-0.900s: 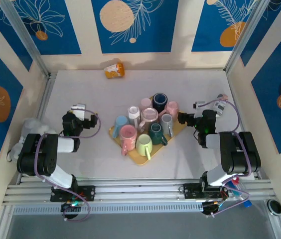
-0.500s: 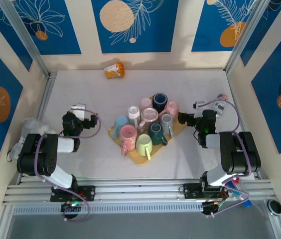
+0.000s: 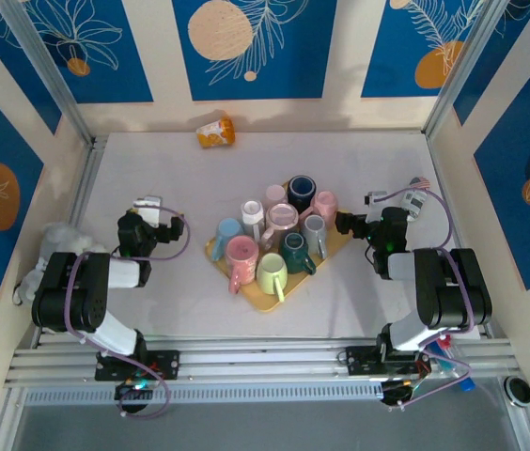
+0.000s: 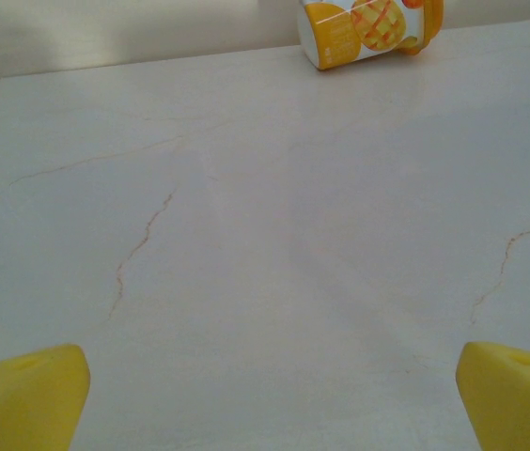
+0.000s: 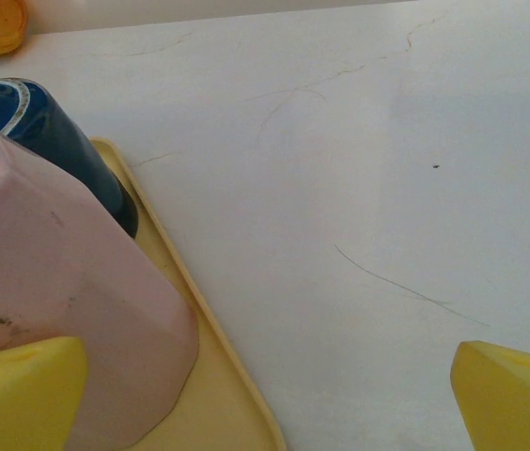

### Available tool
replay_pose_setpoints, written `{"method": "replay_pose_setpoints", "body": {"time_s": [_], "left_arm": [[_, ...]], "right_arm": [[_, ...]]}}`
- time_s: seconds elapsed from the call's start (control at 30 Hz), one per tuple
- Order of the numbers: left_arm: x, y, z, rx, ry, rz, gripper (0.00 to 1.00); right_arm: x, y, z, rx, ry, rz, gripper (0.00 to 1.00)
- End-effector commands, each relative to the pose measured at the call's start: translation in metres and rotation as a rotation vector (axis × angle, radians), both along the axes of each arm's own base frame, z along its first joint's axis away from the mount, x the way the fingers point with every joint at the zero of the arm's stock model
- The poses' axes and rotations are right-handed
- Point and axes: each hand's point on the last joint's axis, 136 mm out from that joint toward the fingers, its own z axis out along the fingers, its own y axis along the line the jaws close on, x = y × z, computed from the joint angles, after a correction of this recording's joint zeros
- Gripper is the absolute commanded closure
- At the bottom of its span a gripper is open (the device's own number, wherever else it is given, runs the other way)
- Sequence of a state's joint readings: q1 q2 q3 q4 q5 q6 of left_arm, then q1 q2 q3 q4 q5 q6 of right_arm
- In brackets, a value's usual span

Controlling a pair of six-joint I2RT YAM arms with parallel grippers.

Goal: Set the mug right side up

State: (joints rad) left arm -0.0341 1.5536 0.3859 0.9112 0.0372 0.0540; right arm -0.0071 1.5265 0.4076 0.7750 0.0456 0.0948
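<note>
Several mugs crowd a yellow tray [image 3: 254,298] in the middle of the table. At its right corner a pale pink mug [image 3: 324,202] stands with its rim down, it seems; close up, the pale pink mug [image 5: 58,310] shows faceted sides. Behind it a dark blue mug [image 5: 54,132] stands upside down. My right gripper [image 5: 270,399] is open just right of the tray, its left yellow fingertip [image 5: 21,390] beside the pink mug, holding nothing. My left gripper [image 4: 270,399] is open over bare table, well left of the tray. From above, the left gripper [image 3: 139,225] and right gripper [image 3: 342,223] flank the tray.
An orange juice container [image 3: 216,132] lies on its side near the back wall, seen as the orange container [image 4: 368,28] ahead of the left gripper. Blue patterned walls and metal rails enclose the table. A pink mug [image 3: 241,256] and a green mug [image 3: 272,272] occupy the tray's front.
</note>
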Motion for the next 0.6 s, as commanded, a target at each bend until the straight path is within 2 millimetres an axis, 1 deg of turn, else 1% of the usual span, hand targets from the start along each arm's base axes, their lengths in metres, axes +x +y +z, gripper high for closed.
{"method": "replay_pose_setpoints", "body": {"time_s": [0.0,0.1,0.17,0.2,0.27,0.37,0.47,0.5,0.57], "left_arm": [[-0.001,-0.005,-0.004,-0.012,0.009,-0.018,0.00],[-0.001,-0.004,-0.003,-0.011,0.008,-0.016,0.00],[-0.002,0.001,-0.001,-0.008,-0.002,0.014,0.00],[-0.003,0.004,0.003,-0.008,-0.012,0.032,0.00],[-0.008,0.009,0.017,-0.006,-0.027,0.063,0.00],[-0.015,0.015,0.047,-0.011,-0.047,0.101,0.00],[-0.020,0.016,0.091,-0.053,-0.074,0.123,0.00],[-0.022,0.016,0.106,-0.073,-0.069,0.125,0.00],[-0.026,0.006,0.128,-0.104,-0.034,0.079,0.00]], "right_arm": [[0.006,-0.001,0.011,-0.001,-0.039,-0.001,0.01],[0.006,-0.001,0.011,0.001,-0.038,-0.001,0.01],[0.006,0.000,0.013,-0.001,-0.046,-0.001,0.00],[0.006,-0.001,0.015,-0.002,-0.051,-0.007,0.00],[0.007,0.002,0.030,-0.028,-0.052,-0.004,0.01],[0.002,0.007,0.066,-0.043,-0.026,-0.025,0.02],[-0.012,0.009,0.102,0.012,-0.015,-0.051,0.04],[-0.018,0.007,0.114,0.041,0.001,-0.074,0.05],[-0.033,0.009,0.132,0.091,0.059,-0.089,0.07]]}}
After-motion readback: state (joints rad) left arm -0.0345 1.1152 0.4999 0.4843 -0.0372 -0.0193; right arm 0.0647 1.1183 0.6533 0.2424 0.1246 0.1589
